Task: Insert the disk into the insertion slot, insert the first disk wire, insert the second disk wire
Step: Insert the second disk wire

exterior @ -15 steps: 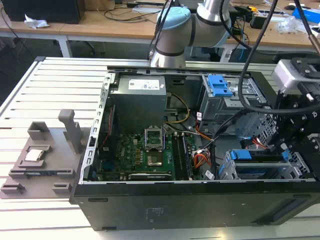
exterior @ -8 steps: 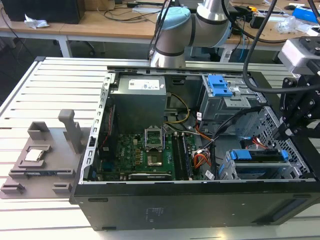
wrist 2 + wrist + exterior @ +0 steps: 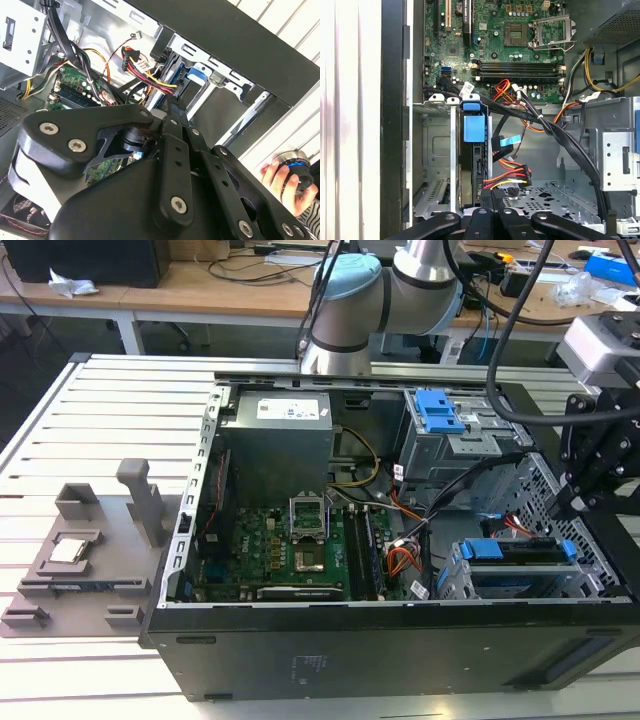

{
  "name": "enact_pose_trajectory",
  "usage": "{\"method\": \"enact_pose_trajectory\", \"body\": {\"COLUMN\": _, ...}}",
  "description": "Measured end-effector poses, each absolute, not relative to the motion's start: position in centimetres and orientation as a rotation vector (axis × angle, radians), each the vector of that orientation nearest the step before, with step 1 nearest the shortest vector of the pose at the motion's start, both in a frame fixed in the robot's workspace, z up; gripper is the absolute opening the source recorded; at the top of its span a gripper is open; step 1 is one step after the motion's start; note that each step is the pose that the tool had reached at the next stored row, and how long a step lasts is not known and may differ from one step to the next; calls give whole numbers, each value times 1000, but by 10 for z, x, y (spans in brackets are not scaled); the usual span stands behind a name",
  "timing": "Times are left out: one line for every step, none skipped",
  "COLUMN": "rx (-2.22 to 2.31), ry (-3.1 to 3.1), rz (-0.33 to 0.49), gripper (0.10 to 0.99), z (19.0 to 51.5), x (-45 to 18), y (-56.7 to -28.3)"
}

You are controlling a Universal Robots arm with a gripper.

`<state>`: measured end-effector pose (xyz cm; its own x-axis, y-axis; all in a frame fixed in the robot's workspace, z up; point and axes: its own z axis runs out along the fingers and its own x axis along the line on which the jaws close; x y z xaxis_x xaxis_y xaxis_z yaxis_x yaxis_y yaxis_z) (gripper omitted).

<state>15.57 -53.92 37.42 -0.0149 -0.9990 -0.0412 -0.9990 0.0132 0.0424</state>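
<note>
The gripper (image 3: 492, 200) is shut and empty above the wire plug (image 3: 488, 185) beside the disk (image 3: 472, 130) in its slot (image 3: 437, 145), and a crooked push could bend the plug.

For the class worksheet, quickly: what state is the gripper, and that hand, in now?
Gripper: shut and empty.
Person's hand: wrapped around a dark knob.
</note>
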Motion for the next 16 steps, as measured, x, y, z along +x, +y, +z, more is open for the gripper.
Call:
{"method": "enact_pose_trajectory", "body": {"rx": 2205, "ry": -2236, "rz": -93, "gripper": 106, "z": 374, "x": 156, "y": -539}}
{"method": "enact_pose_trajectory", "body": {"rx": 2205, "ry": -2236, "rz": -93, "gripper": 106, "z": 374, "x": 156, "y": -539}}
{"method": "enact_pose_trajectory", "body": {"rx": 2205, "ry": -2236, "rz": -93, "gripper": 106, "z": 374, "x": 156, "y": -539}}
{"method": "enact_pose_trajectory", "body": {"rx": 2205, "ry": -2236, "rz": -93, "gripper": 114, "z": 375, "x": 156, "y": -539}}
{"method": "enact_pose_trajectory", "body": {"rx": 2205, "ry": -2236, "rz": -93, "gripper": 173, "z": 375, "x": 156, "y": -539}}
{"method": "enact_pose_trajectory", "body": {"rx": 2205, "ry": -2236, "rz": -93, "gripper": 173, "z": 375, "x": 156, "y": -539}}
{"method": "enact_pose_trajectory", "body": {"rx": 2205, "ry": -2236, "rz": -93, "gripper": 239, "z": 375, "x": 156, "y": -539}}
{"method": "enact_pose_trajectory", "body": {"rx": 2205, "ry": -2236, "rz": -93, "gripper": 239, "z": 375, "x": 156, "y": -539}}
{"method": "enact_pose_trajectory", "body": {"rx": 2205, "ry": -2236, "rz": -93, "gripper": 239, "z": 375, "x": 156, "y": -539}}
{"method": "enact_pose_trajectory", "body": {"rx": 2205, "ry": -2236, "rz": -93, "gripper": 239, "z": 375, "x": 150, "y": -538}}
{"method": "enact_pose_trajectory", "body": {"rx": 2205, "ry": -2236, "rz": -93, "gripper": 239, "z": 375, "x": 147, "y": -538}}
{"method": "enact_pose_trajectory", "body": {"rx": 2205, "ry": -2236, "rz": -93, "gripper": 239, "z": 375, "x": 143, "y": -538}}
{"method": "enact_pose_trajectory", "body": {"rx": 2205, "ry": -2236, "rz": -93, "gripper": 239, "z": 375, "x": 140, "y": -538}}
{"method": "enact_pose_trajectory", "body": {"rx": 2205, "ry": -2236, "rz": -93, "gripper": 239, "z": 375, "x": 136, "y": -538}}
{"method": "enact_pose_trajectory", "body": {"rx": 2205, "ry": -2236, "rz": -93, "gripper": 239, "z": 375, "x": 133, "y": -538}}
{"method": "enact_pose_trajectory", "body": {"rx": 2205, "ry": -2236, "rz": -93, "gripper": 239, "z": 375, "x": 132, "y": -538}}
